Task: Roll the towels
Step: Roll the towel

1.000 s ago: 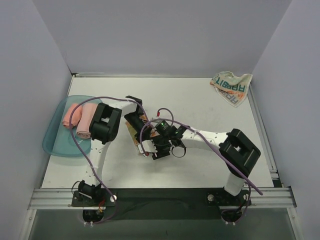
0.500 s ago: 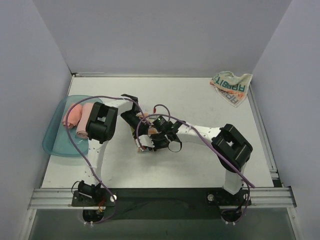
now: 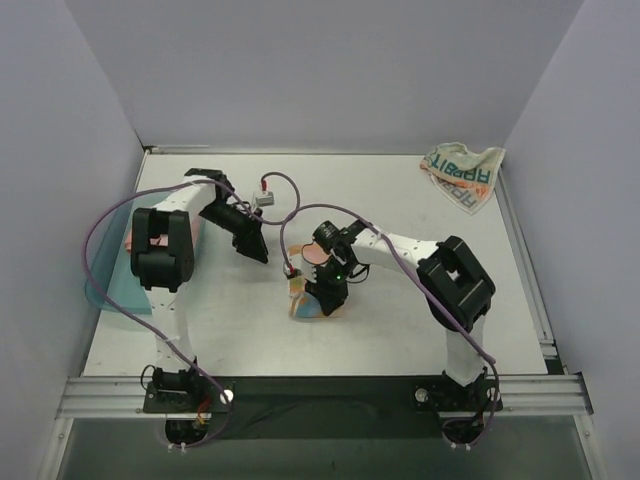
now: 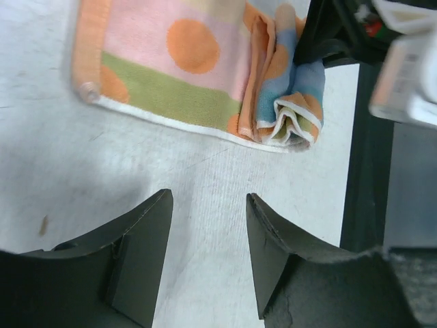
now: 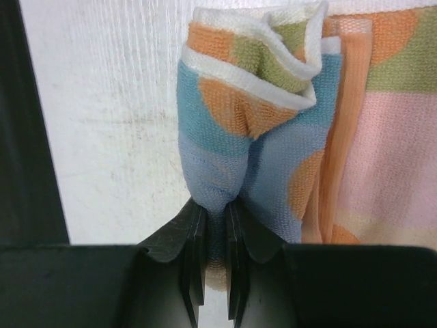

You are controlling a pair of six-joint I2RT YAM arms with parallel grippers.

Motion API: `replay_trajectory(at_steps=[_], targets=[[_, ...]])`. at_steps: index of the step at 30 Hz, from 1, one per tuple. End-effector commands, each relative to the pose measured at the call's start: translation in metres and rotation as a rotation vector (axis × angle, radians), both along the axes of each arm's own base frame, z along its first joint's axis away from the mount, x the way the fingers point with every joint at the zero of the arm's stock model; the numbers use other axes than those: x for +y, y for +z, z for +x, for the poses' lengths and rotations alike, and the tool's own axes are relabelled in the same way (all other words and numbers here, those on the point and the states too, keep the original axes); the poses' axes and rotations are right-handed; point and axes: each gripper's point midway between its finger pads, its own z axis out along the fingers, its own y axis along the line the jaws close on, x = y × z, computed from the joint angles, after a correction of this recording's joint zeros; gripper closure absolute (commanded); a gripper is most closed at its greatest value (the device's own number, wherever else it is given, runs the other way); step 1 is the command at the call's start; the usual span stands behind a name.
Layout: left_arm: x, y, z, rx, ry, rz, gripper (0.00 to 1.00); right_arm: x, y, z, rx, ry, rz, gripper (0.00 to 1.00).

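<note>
The striped towel with orange dots [image 3: 298, 305] lies mid-table, partly rolled at one end. My right gripper [image 3: 325, 292] is shut on that bunched blue-orange end [image 5: 252, 102], with the cloth pinched between the fingertips [image 5: 215, 205]. My left gripper [image 3: 254, 243] is open and empty above bare table, just short of the towel's edge [image 4: 184, 68]; its fingers [image 4: 208, 198] hold nothing. The whitish RABBIT towel [image 3: 462, 172] lies crumpled at the far right corner. The pink towel [image 3: 127, 241] sits in the tray, mostly hidden behind my left arm.
The teal tray [image 3: 100, 290] stands at the left edge, partly covered by my left arm. Grey walls close in the table at the back and both sides. Purple cables loop above both arms. My right gripper's black body shows in the left wrist view [image 4: 328, 34].
My left gripper has let go of the striped towel and pulled back up and left. My right gripper has shut on the towel, which now lies a little nearer the front.
</note>
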Motion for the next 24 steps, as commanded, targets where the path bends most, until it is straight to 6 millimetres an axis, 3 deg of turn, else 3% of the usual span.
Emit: replay_trajectory(at_steps=[1,8,10,11,12,13,14,16,17,18,19,20,22,24], targets=[[0.008,0.049,0.021,-0.156,0.079,-0.066,0.43,-0.009,0.009,-0.024,0.264,-0.096,-0.054,1.0],[0.045,0.078,0.042,-0.335,0.262,-0.024,0.42,-0.002,0.014,-0.018,0.426,-0.173,-0.029,1.0],[0.054,0.085,0.039,-0.392,0.288,-0.008,0.42,0.0,0.015,-0.015,0.495,-0.189,-0.032,1.0],[0.054,0.104,0.038,-0.502,0.28,-0.009,0.41,0.003,0.021,-0.011,0.539,-0.207,0.0,1.0],[0.051,0.093,0.023,-0.501,0.262,0.001,0.4,0.0,0.017,-0.013,0.599,-0.222,-0.021,1.0],[0.052,0.094,0.017,-0.549,0.246,0.019,0.39,0.004,0.021,-0.006,0.605,-0.227,0.0,1.0],[0.035,0.105,0.006,-0.676,0.161,0.037,0.39,0.004,0.018,-0.004,0.651,-0.244,0.005,1.0],[0.023,0.082,-0.021,-0.713,0.081,0.086,0.38,0.005,0.023,-0.001,0.694,-0.249,0.01,1.0],[0.004,0.093,-0.027,-0.839,0.012,0.092,0.37,0.005,0.023,-0.001,0.715,-0.253,0.012,1.0],[-0.005,0.09,-0.035,-0.879,-0.025,0.09,0.36,0.003,0.02,-0.002,0.759,-0.267,-0.001,1.0],[-0.013,0.072,-0.051,-0.878,-0.069,0.099,0.33,0.003,0.019,-0.002,0.769,-0.267,-0.005,1.0],[-0.036,0.08,-0.057,-0.981,-0.124,0.068,0.32,0.002,0.015,-0.002,0.782,-0.266,-0.009,1.0],[-0.047,0.06,-0.07,-1.02,-0.198,0.101,0.32,0.001,0.015,-0.002,0.798,-0.276,-0.017,1.0],[-0.067,0.054,-0.078,-1.064,-0.267,0.092,0.32,0.003,0.014,0.0,0.815,-0.284,-0.027,1.0]])
